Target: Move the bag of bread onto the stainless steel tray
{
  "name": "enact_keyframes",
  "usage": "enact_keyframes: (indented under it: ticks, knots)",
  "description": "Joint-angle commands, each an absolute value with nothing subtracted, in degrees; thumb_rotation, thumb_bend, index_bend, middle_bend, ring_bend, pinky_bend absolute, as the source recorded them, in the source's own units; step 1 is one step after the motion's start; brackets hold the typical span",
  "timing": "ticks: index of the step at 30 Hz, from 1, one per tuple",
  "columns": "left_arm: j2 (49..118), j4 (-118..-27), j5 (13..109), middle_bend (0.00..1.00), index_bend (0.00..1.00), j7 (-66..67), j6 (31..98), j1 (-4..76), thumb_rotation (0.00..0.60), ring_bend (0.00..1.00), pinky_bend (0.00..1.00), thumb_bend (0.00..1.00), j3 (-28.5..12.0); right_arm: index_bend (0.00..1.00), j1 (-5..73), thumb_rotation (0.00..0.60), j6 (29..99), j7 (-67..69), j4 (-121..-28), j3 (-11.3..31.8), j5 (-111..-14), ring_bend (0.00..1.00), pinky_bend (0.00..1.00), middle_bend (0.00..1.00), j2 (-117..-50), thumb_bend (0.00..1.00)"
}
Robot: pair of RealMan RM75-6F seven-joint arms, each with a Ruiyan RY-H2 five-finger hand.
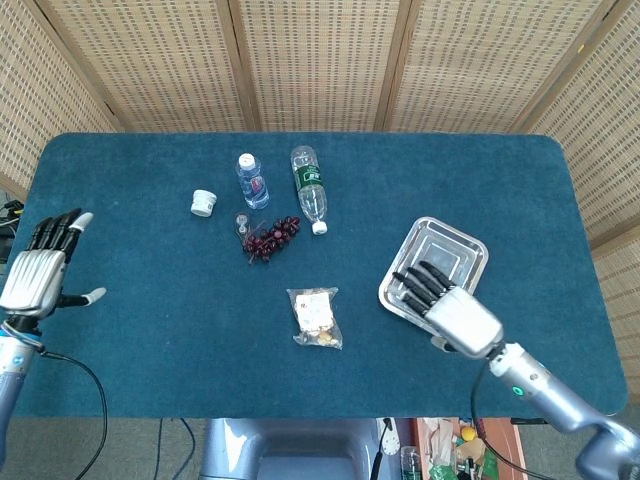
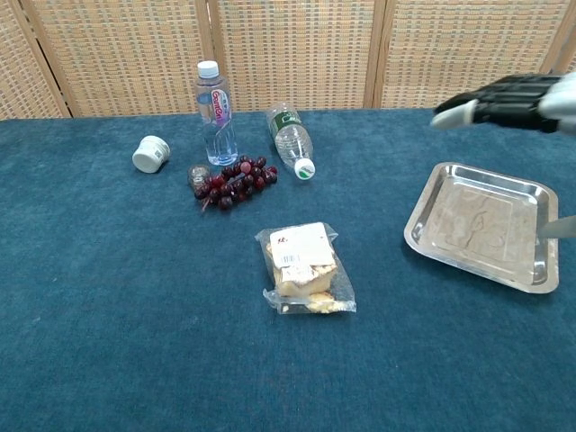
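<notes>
My right hand [image 1: 447, 305] hangs above the near end of the stainless steel tray [image 1: 455, 243], fingers stretched out flat and a little apart, holding nothing. In the chest view its dark fingertips [image 2: 457, 112] reach in from the right edge, above the tray's far rim [image 2: 490, 170] and clear of it. My left hand [image 1: 38, 268] sits far out at the left edge of the table [image 1: 140, 330], fingers extended and spread with the thumb sticking out sideways, also empty; only the head view shows it.

The bag of bread [image 1: 315, 316] lies flat on the blue cloth near the middle front of the table, well apart from both hands and left of the tray, not touching it. From the chest camera I see its white label [image 2: 303, 246] facing up and the clear plastic crumpled around the pieces.

Behind the bag lies a bunch of dark grapes [image 1: 271, 237]. Beyond them stands a small upright water bottle [image 1: 251, 180], and just to its right a larger bottle [image 1: 309, 188] lies on its side, cap [image 1: 320, 227] pointing toward me. A small white jar [image 1: 203, 203] rests to the left of the upright bottle.
</notes>
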State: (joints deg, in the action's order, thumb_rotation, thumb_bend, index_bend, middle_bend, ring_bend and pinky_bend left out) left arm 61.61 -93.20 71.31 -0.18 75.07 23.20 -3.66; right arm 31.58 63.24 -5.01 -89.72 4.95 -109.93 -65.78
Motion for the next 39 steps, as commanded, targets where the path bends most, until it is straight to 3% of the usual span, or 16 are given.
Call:
enact_keyframes:
  ticks: [1, 11, 23, 26, 29, 31, 34, 39]
  knots:
    - [60.7, -94.6, 70.1, 0.0, 0.0, -0.7, 76.0, 21.5, 0.6, 0.0, 0.0, 0.0, -3.6, 0.0, 42.0, 0.6, 56.3, -7.5, -83.1, 5.3, -118.0, 0.0, 0.0, 0.0, -72.5, 0.0]
    - [60.4, -94.0, 71.0, 0.0, 0.0, -2.2, 75.9, 19.6, 0.6, 0.0, 0.0, 0.0, -4.7, 0.0, 57.8, 0.6, 41.2, -10.9, -76.4, 5.3, -119.5, 0.0, 0.0, 0.0, -82.1, 0.0]
    - [60.7, -91.8, 71.8, 0.0, 0.0, -4.8, 72.8, 19.3, 0.6, 0.0, 0.0, 0.0, -5.3, 0.03, 63.9, 0.6, 34.0, -17.0, -70.2, 4.3, -115.5, 0.0, 0.0, 0.01, -89.1, 0.0]
    - [60.6, -91.3, 71.8, 0.0, 0.0, -5.5, 72.4, 19.2, 0.6, 0.0, 0.0, 0.0, -5.6, 0.21, 64.4, 0.6, 35.0, -16.6, -68.8, 2.8, -115.2, 0.1, 0.1, 0.17, -90.0, 0.0]
    - [60.6, -91.2, 71.9, 0.0, 0.0, -5.9, 72.1, 19.1, 0.6, 0.0, 0.0, 0.0, -5.8, 0.44, 64.8, 0.6, 37.2, -15.2, -67.6, 1.1, -115.7, 0.34, 0.38, 0.45, -90.6, 0.01]
    - [60.6, -91.2, 72.0, 0.0, 0.0, -5.9, 71.9, 19.0, 0.6, 0.0, 0.0, 0.0, -6.0, 0.54, 64.9, 0.6, 41.0, -13.6, -66.7, -0.2, -116.5, 0.43, 0.49, 0.55, -90.7, 0.06]
    - [60.7, -91.1, 72.2, 0.0, 0.0, -6.0, 71.5, 19.0, 0.6, 0.0, 0.0, 0.0, -6.1, 0.56, 64.8, 0.6, 46.1, -12.7, -66.2, -0.5, -117.2, 0.46, 0.53, 0.58, -89.8, 0.14]
    - [60.7, -91.0, 72.4, 0.0, 0.0, -6.1, 70.9, 18.9, 0.6, 0.0, 0.0, 0.0, -6.1, 0.56, 63.9, 0.6, 50.6, -13.5, -67.0, 0.9, -115.4, 0.46, 0.53, 0.58, -85.6, 0.16]
